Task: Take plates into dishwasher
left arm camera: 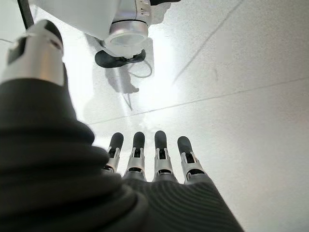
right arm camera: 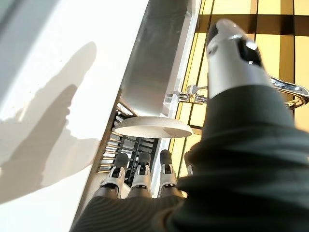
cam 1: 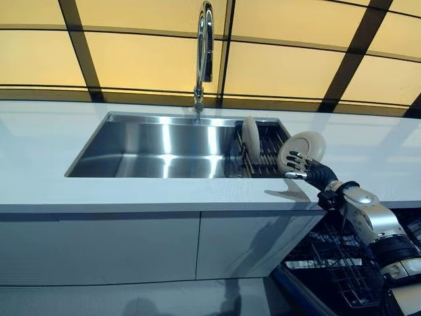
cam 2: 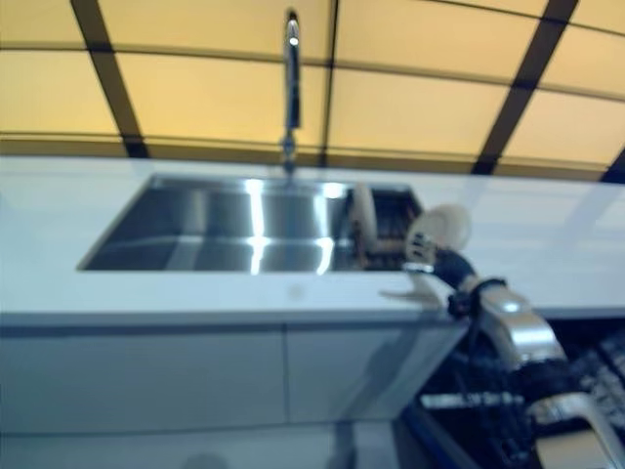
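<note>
Two white plates stand in the dark wire rack [cam 1: 266, 158] at the right end of the steel sink [cam 1: 158, 148]. One plate [cam 1: 250, 137] stands upright, edge toward me. The other plate [cam 1: 304, 146] leans at the rack's right end, its face toward me. My right hand [cam 1: 297, 166] is at this plate's lower edge, open, fingers straight. In the right wrist view the upright plate lies past the fingertips [right arm camera: 140, 164], with the thumb [right arm camera: 231, 48] well apart from it; contact with the leaning plate is unclear. My left hand [left arm camera: 154, 159] shows only in its wrist view, open above the pale floor.
A tall tap [cam 1: 204, 52] rises behind the sink. White counter [cam 1: 39, 151] surrounds the sink, with white cabinet fronts [cam 1: 131, 247] below. The dishwasher's dark wire basket [cam 1: 335, 263] stands pulled out at the lower right, beneath my right arm.
</note>
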Robot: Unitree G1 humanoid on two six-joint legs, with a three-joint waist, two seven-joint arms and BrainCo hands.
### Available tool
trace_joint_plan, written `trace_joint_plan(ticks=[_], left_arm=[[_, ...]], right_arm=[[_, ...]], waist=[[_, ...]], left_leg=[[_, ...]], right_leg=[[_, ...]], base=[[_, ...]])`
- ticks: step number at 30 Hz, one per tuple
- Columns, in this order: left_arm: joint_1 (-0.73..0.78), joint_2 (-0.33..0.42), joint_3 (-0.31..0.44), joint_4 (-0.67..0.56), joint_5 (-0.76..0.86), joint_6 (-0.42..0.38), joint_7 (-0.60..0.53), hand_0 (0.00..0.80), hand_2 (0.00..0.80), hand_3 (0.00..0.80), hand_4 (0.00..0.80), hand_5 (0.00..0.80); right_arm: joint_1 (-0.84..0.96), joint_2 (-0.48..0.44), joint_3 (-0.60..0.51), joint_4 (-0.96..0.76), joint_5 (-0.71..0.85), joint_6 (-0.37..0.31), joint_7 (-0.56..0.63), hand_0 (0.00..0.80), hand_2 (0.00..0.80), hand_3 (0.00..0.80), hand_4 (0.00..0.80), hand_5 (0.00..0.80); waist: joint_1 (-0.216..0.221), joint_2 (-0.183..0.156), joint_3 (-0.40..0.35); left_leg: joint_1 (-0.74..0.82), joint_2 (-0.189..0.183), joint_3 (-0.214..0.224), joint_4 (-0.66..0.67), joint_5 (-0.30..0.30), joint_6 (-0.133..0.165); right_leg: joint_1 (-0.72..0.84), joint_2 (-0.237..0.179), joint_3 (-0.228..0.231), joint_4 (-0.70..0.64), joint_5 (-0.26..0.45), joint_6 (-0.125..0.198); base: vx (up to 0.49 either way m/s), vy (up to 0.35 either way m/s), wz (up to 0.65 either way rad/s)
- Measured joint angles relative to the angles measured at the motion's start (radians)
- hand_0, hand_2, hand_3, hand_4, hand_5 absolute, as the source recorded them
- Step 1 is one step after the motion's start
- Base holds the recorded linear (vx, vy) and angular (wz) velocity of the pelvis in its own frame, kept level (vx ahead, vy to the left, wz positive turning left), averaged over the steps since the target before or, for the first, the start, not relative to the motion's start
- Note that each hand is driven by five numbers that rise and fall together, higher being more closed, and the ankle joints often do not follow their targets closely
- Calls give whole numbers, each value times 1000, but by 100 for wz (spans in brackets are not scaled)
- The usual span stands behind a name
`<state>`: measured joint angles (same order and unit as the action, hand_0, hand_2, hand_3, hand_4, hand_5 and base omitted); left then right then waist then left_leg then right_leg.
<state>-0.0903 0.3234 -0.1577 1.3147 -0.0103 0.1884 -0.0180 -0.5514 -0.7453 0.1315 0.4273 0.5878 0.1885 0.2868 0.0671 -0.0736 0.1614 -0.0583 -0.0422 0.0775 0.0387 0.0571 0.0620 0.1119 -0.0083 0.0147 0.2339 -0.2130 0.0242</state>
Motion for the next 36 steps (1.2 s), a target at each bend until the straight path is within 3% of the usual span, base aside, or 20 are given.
trace_joint_plan(ticks=[2,3,4,6,7,8,10,13,14,15,16,18,23,25,27,30,32,34,36], left_arm=[[-9,3,-33,-1,13,-2,-5,0,0,0,0,0],[-7,7,-41,-3,30,0,-12,0,0,0,0,0],[-2,8,-42,-4,38,1,-13,0,0,0,0,0],[9,14,-39,-7,37,3,-13,0,0,0,0,0],[10,20,-39,-5,37,4,-12,0,0,0,0,0],[6,30,-36,-6,36,4,-11,0,0,0,0,0],[2,39,-36,-7,33,12,-11,0,0,0,0,0],[6,36,-35,-12,25,17,-9,0,0,0,0,0],[9,37,-34,-12,17,22,-6,0,0,0,0,0],[16,40,-34,-12,16,23,-5,0,0,0,0,0],[24,31,-31,-12,16,23,-2,0,0,0,0,0],[45,8,-14,-14,16,24,-2,0,0,0,0,0],[38,-14,-9,-13,16,29,-3,0,0,0,0,0],[28,-15,-11,-20,17,30,-6,0,0,0,0,0],[26,-13,-12,-29,17,31,-8,0,0,0,0,0],[26,-8,-18,-36,16,42,-8,0,0,0,0,0],[28,7,-18,-35,16,47,-4,0,0,0,0,0],[16,29,-16,-36,-8,59,5,0,0,0,0,0],[19,56,-14,-40,-26,60,15,0,0,0,0,0]], right_arm=[[46,1,-12,-31,-1,-3,-20,0,0,0,0,0],[80,4,-13,-57,-1,-9,-30,0,0,0,0,0],[96,4,-13,-70,-1,-10,-34,0,0,0,0,0],[106,1,-13,-80,1,-9,-38,0,0,0,0,0],[106,-1,-13,-83,4,-9,-37,0,0,0,0,0],[106,-1,-13,-84,5,-10,-37,0,0,0,0,0],[107,2,-10,-81,5,-9,-37,0,0,0,0,0],[106,0,-12,-66,5,-9,-37,0,0,0,0,0],[105,1,-12,-62,5,-9,-37,0,0,0,0,0],[101,5,-12,-56,5,-9,-39,0,0,0,0,0],[91,6,-11,-51,5,-7,-41,0,0,0,0,0],[82,5,-11,-50,5,-5,-47,0,0,0,0,0],[62,-14,-11,-18,5,-4,-58,0,0,0,0,0],[61,-25,-12,-11,4,-5,-65,0,0,0,0,0],[61,-29,-12,-10,4,-5,-71,0,0,0,0,0],[60,-28,-12,-9,5,-5,-77,0,0,0,0,0],[60,-24,-10,-9,13,-4,-83,0,0,0,0,0],[57,-21,-10,17,14,-11,-88,0,0,0,0,0],[47,-21,-7,47,14,-11,-89,0,0,0,0,0]], waist=[[-15,12,3],[-36,15,5],[-49,18,5],[-80,25,8],[-89,20,6],[-88,6,3],[-109,-9,0],[-106,-23,-9],[-102,-39,-20],[-89,-52,-31],[-76,-43,-33],[-76,-15,-47],[-81,9,-52],[-84,13,-57],[-84,13,-59],[-81,12,-60],[-77,7,-57],[-82,25,-43],[-61,6,-50]], left_leg=[[34,7,5,-33,4,4],[67,2,1,-55,7,12],[84,1,1,-67,8,15],[118,-1,6,-90,2,17],[137,-3,11,-105,2,16],[137,-4,19,-114,0,13],[157,-2,-1,-120,-4,7],[191,13,5,-122,-22,-22],[204,20,14,-122,-31,-44],[211,23,27,-121,-44,-65],[222,43,34,-121,-55,-86],[225,78,36,-122,-68,-106],[240,129,35,-123,-83,-129],[241,130,35,-126,-86,-148],[242,124,36,-127,-84,-147],[240,116,49,-123,-78,-139],[238,118,67,-114,-71,-139],[212,164,91,-93,-67,-144],[222,168,92,-94,-69,-160]], right_leg=[[-138,-2,-27,309,3,22],[-252,-23,-48,521,37,46],[-290,-41,-64,573,33,48],[-346,-96,-84,464,27,75],[-357,-121,-91,295,37,93],[-357,-137,-85,133,75,109],[-340,-142,-65,-40,164,126],[-269,-150,-94,-137,230,117],[-219,-156,-118,-171,252,116],[-180,-153,-130,-218,317,94],[-159,-130,-136,-255,373,43],[-129,-88,-140,-315,391,21],[-113,-28,-133,-318,375,-4],[-113,-27,-133,-317,367,-4],[-113,-33,-132,-317,370,0],[-141,-51,-132,-280,362,10],[-173,-73,-161,-239,349,32],[-205,-107,-185,-118,315,69],[-187,-155,-189,-100,291,90]], base=[[171,157,10],[153,-12,17],[223,-105,16],[168,-189,4],[151,-219,-12],[111,-155,-9],[71,-114,19],[53,-86,17],[76,-85,0],[73,-74,-16],[63,-67,-16],[40,-42,-16],[41,-9,-12],[13,11,-3],[-8,-6,-5],[-65,-93,-9],[-88,-192,-14],[-19,-165,26],[3,-123,2]])
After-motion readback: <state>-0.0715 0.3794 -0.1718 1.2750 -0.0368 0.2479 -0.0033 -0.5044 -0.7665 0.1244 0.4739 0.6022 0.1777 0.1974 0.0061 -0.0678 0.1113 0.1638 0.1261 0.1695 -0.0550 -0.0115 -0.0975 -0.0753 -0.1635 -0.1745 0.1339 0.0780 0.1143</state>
